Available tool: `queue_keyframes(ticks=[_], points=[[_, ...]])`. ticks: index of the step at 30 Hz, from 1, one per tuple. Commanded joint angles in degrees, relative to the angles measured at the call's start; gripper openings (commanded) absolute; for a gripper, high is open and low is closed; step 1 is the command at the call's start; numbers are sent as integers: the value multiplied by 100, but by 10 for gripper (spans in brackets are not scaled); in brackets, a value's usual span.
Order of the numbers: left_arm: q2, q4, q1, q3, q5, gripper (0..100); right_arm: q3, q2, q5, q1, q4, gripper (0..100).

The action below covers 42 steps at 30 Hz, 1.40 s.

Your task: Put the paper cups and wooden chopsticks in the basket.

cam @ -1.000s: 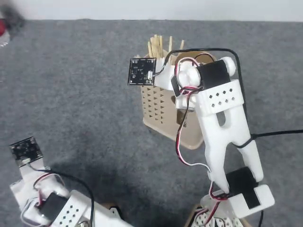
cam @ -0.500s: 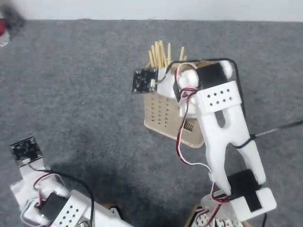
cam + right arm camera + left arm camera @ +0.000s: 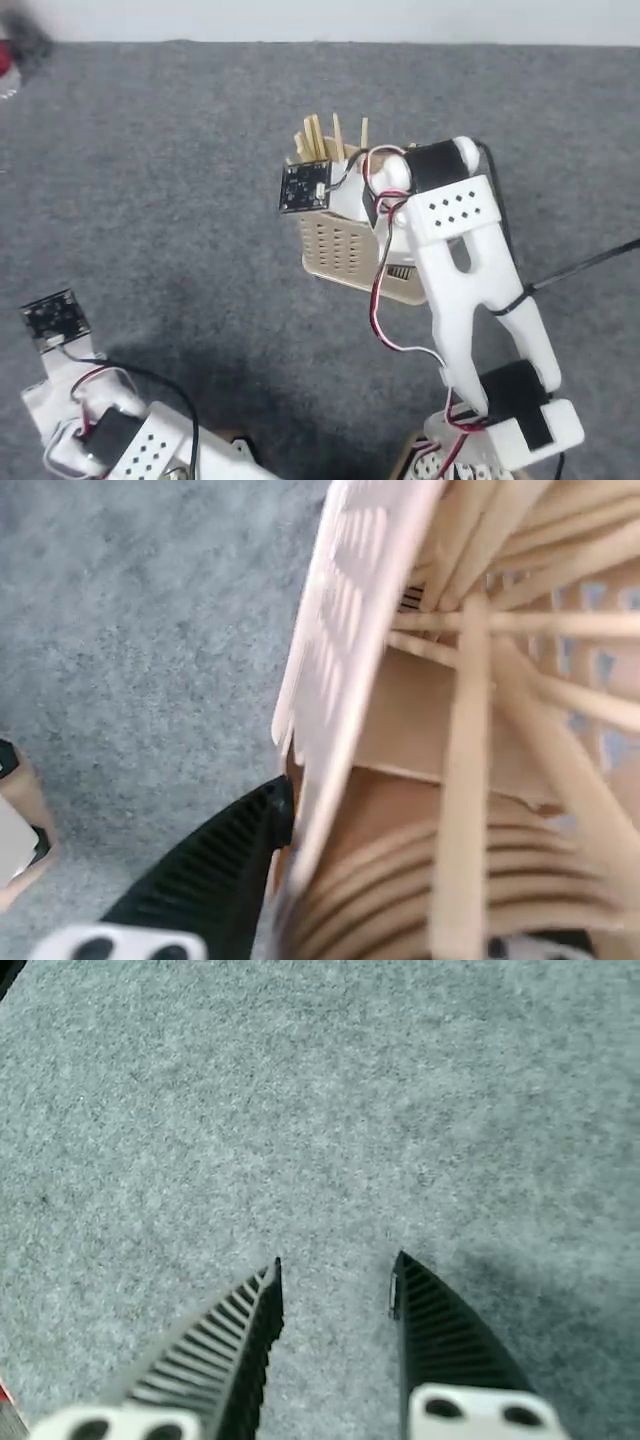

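The wooden chopsticks [image 3: 318, 140] are seen inside the basket [image 3: 345, 245] with the paper cups [image 3: 400, 880], so placing is judged nearly done. The right gripper [image 3: 350, 195] is held at the rim, and its jaws are partly open; a clean withdrawal is called for. The left gripper [image 3: 335, 1270] is spread above grey carpet [image 3: 180, 180].

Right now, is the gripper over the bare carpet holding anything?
No, the left gripper is open, with grey carpet visible between its parted fingers.
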Motion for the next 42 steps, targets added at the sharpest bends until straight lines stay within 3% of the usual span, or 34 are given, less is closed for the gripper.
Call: queue_keyframes(ticks=[1,14,24,26,28,30,32,36,42], points=[[-105,9,26,-40,-44,170,-422,-277,70,22,224,316],[-105,9,26,-40,-44,170,-501,-1349,97,189,180,317],[-105,9,26,-40,-44,170,-1635,-3055,62,629,189,312],[-105,9,26,-40,-44,170,-1618,-3495,-114,787,189,262],[-105,9,26,-40,-44,170,-1521,-3855,-334,954,189,141],[-105,9,26,-40,-44,170,-1248,-4136,-466,998,189,0],[-105,9,26,-40,-44,170,-782,-4400,-738,1033,198,40],[-105,9,26,-40,-44,170,870,-4901,-1442,936,154,13],[-105,70,26,-40,-62,170,4044,-5508,-1626,66,-233,7]])
